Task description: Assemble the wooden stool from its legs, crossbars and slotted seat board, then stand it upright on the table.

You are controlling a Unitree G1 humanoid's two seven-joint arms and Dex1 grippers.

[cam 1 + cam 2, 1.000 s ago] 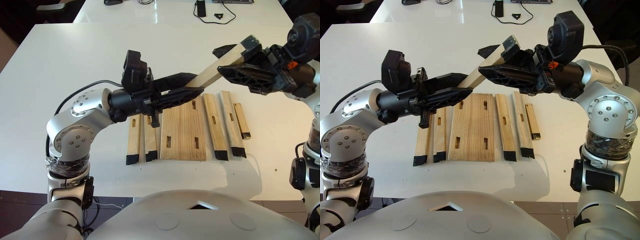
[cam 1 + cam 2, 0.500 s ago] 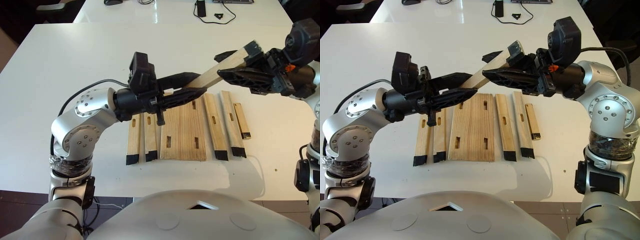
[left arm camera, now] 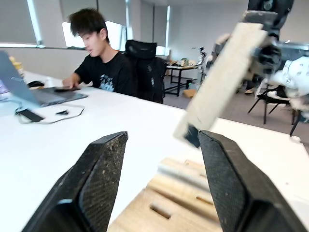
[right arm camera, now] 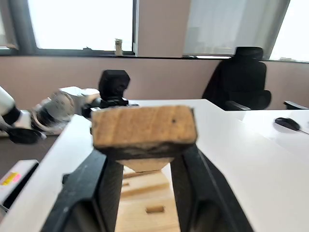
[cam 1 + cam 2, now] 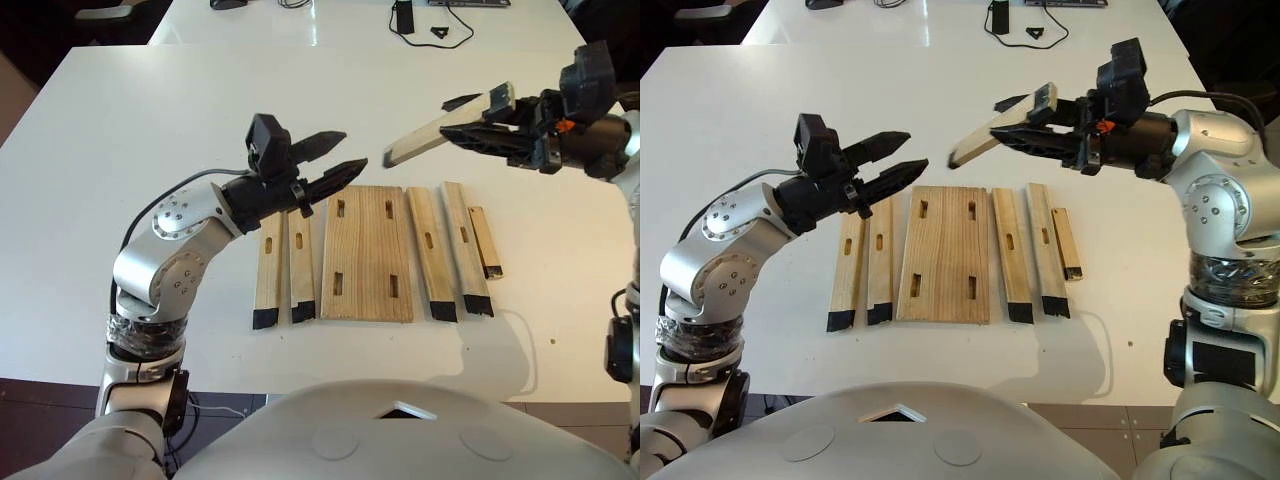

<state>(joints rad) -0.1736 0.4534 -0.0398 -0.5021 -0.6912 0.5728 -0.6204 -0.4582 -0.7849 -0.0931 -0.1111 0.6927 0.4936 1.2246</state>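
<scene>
My right gripper is shut on a wooden crossbar and holds it slanting in the air above the table's right side, its free end pointing toward my left gripper. In the right wrist view the crossbar's end sits between the two fingers. My left gripper hovers open a short way from that free end, with nothing between its fingers. The slotted seat board lies flat below. Two legs lie to its left and two to its right. A short crossbar lies beyond those.
The white table has free room to the left and behind the wooden parts. A second table behind carries cables and small black items. The parts lie close to the table's front edge.
My left gripper has let go of the crossbar's lower end, opened and drawn back to the left. My right gripper has pulled the crossbar away to the right and farther back.
</scene>
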